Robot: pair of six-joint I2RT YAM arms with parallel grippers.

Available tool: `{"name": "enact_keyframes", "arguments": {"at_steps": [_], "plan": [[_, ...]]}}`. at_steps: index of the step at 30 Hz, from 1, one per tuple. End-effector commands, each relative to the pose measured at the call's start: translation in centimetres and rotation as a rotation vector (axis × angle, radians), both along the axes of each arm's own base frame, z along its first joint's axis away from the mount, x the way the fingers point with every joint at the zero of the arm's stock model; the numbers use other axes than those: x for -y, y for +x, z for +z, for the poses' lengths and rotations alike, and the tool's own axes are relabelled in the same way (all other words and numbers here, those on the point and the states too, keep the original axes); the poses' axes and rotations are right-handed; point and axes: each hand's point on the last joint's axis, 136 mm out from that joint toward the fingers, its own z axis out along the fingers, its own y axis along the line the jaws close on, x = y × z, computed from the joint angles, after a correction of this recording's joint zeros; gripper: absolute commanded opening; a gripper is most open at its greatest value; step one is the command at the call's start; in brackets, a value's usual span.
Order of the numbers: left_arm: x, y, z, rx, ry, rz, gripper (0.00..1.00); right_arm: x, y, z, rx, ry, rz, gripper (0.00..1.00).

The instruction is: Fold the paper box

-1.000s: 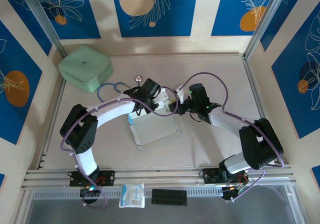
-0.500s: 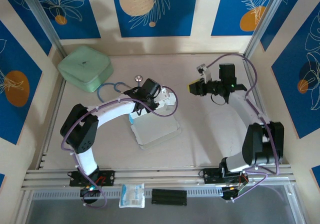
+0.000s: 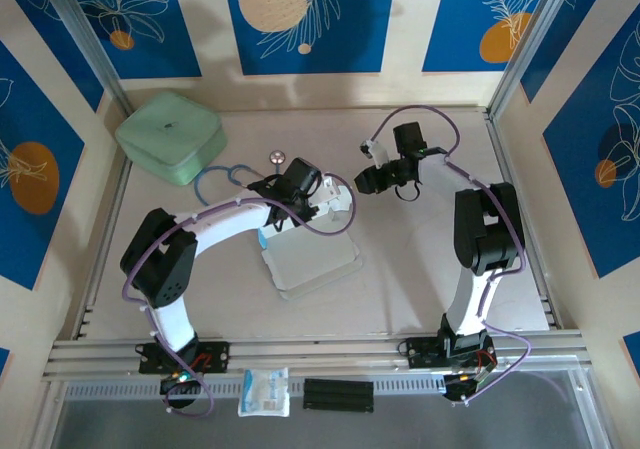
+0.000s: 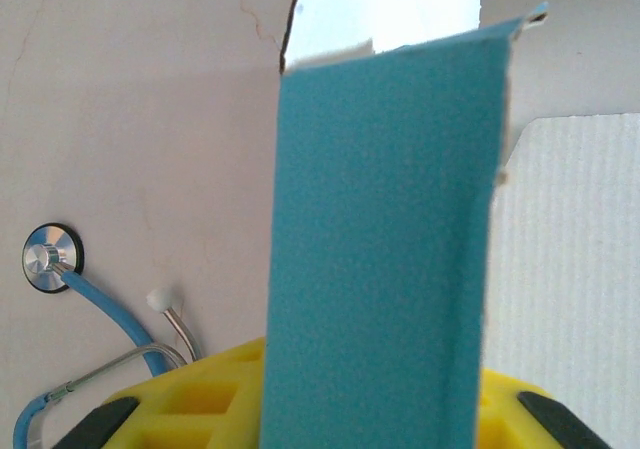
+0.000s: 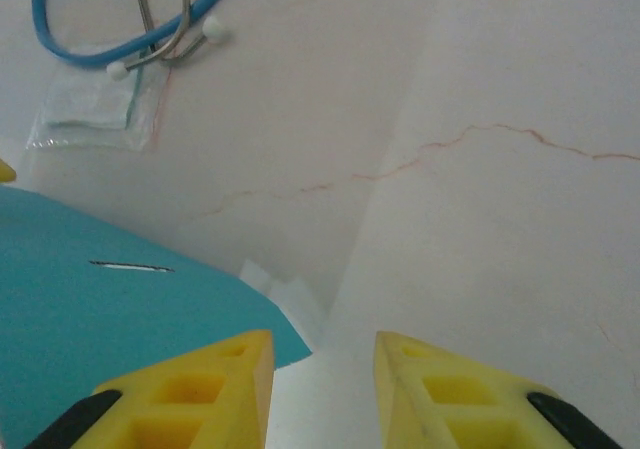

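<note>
1. Flap-raising step: left tool pinches the paper box by its teal flap, centre frame.
2. Right tool: spread, empty, right of the box.
3. Next move likely requires creasing the flap inward.

Left gripper clamped, right gripper parted, arm stretched forward

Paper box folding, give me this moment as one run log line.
step: fold paper box | left jaws: shut on teal flap | right jaws: open, empty, off the box | box: not yet folded
</note>
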Motion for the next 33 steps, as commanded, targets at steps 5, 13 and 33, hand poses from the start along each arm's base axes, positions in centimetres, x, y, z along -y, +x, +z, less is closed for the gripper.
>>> {"name": "enact_keyframes", "arguments": {"at_steps": [5,13,33], "plan": [[0.2,-1.0,-1.7,-0.04,0.018,-0.027,0.27,-2.1,-2.7,2.2,0.015,0.13,0.191,0.33],[0.4,-1.1,-1.9,-0.044,0.017,-0.032,0.27,-4.0,-4.9,2.7,0.021,0.193,0.328,0.34],[1.0,-0.8,-1.8,-0.038,0.013,-0.035,0.26,-5.0,-8.8,3.7,0.084,0.248,0.549,0.38]]}}
